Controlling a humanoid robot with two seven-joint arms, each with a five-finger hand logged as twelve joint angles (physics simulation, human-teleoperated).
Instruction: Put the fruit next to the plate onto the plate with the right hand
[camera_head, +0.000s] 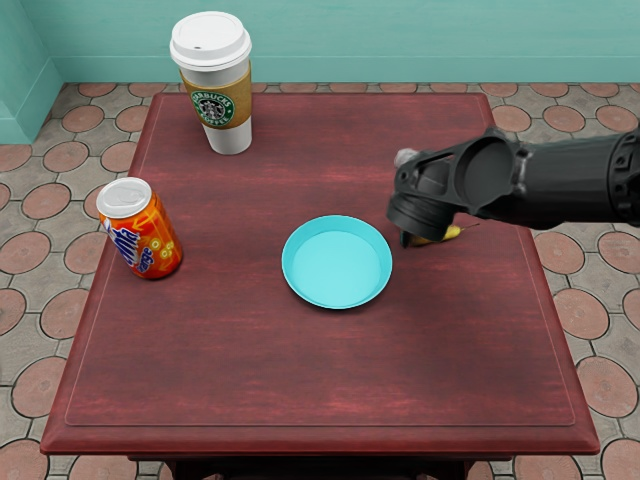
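Note:
A cyan plate (337, 262) lies near the middle of the dark red table. Just right of it lies a yellow fruit (452, 233), of which only a small tip and a thin stem show. My right hand (420, 230) comes in from the right edge on a black arm and sits directly over the fruit, hiding most of it. From this view I cannot see whether the hand grips the fruit or only hovers on it. The hand is close to the plate's right rim but apart from it. The left arm does not show.
A white paper coffee cup (217, 80) with a brown sleeve stands at the back left. An orange soda can (142, 228) stands near the left edge. The table (300, 380) ends close behind the right forearm.

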